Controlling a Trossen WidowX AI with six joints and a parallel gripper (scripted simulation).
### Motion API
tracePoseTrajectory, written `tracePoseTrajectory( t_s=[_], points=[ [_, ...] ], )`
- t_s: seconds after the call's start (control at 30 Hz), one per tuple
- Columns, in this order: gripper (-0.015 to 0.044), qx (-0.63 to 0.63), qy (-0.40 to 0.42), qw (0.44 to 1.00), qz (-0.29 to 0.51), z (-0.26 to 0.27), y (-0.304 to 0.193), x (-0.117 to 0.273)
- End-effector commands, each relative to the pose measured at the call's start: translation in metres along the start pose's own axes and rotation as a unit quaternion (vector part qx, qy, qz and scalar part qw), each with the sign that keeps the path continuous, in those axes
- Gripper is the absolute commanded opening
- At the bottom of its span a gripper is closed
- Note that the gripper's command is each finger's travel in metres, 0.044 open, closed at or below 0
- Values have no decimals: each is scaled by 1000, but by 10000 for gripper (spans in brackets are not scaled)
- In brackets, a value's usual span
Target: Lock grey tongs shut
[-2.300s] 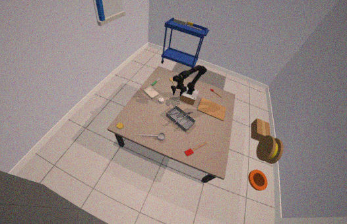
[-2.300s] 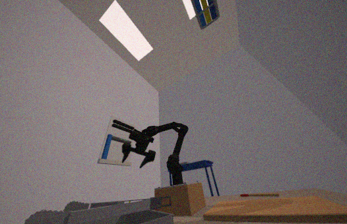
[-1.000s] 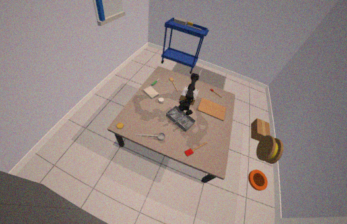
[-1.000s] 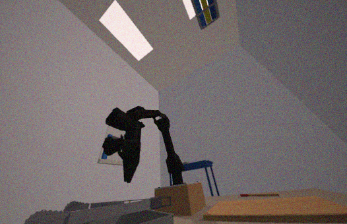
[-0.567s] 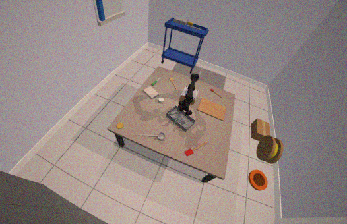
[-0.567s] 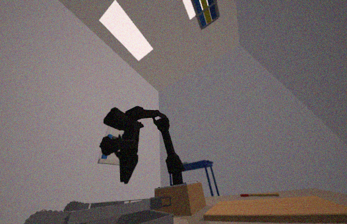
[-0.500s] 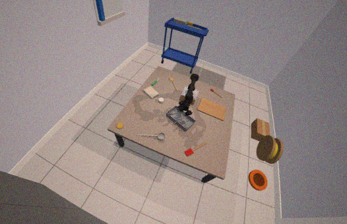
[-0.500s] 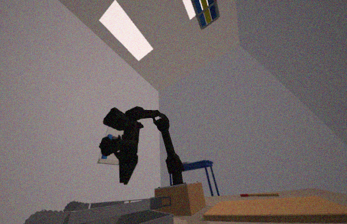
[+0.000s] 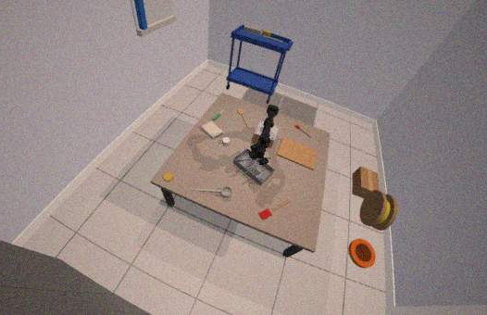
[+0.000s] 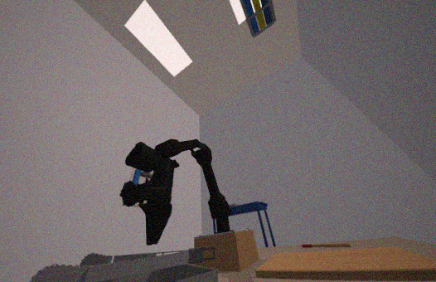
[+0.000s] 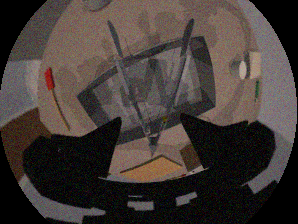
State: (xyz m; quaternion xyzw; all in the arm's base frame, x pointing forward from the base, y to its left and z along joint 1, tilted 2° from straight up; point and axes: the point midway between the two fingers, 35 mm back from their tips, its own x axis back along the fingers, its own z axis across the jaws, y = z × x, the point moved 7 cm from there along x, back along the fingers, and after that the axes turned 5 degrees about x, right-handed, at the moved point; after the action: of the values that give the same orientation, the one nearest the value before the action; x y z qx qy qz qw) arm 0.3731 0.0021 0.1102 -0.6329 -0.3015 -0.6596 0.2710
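The grey tongs [image 11: 187, 36] [image 10: 96, 260] lie spread in a V across the roasting tin [image 11: 209, 82] [image 9: 265, 179]. Their hinge end points towards the arm's base and the wooden board [image 9: 298, 154] [image 10: 345, 262] [image 11: 154, 170]. Their two tips reach past the tin's far rim. My gripper [image 11: 151, 118] [image 10: 152, 241] is open and empty, pointing down above the tin. In the wrist view the tongs' arms near the hinge show between my fingers, below them. In the top view the arm hides part of the tongs. Nothing lies on the board.
The arm's base stands on a wooden block [image 10: 218, 250] beside the board. A red spatula [image 9: 265, 214] [image 11: 49, 79], a ladle [image 9: 225, 192], a white cup [image 9: 226, 141] [image 11: 242, 70] and a pale block [image 9: 211, 129] lie around the tin.
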Motion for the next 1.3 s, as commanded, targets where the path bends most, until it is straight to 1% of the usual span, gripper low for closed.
tracePoseTrajectory(
  t_s=[0.0, 1.27],
  points=[
    [440, -2, -7, 1000, 5, -2, -1, -11],
    [440, -2, -7, 1000, 5, -5, -4, -72]
  ],
)
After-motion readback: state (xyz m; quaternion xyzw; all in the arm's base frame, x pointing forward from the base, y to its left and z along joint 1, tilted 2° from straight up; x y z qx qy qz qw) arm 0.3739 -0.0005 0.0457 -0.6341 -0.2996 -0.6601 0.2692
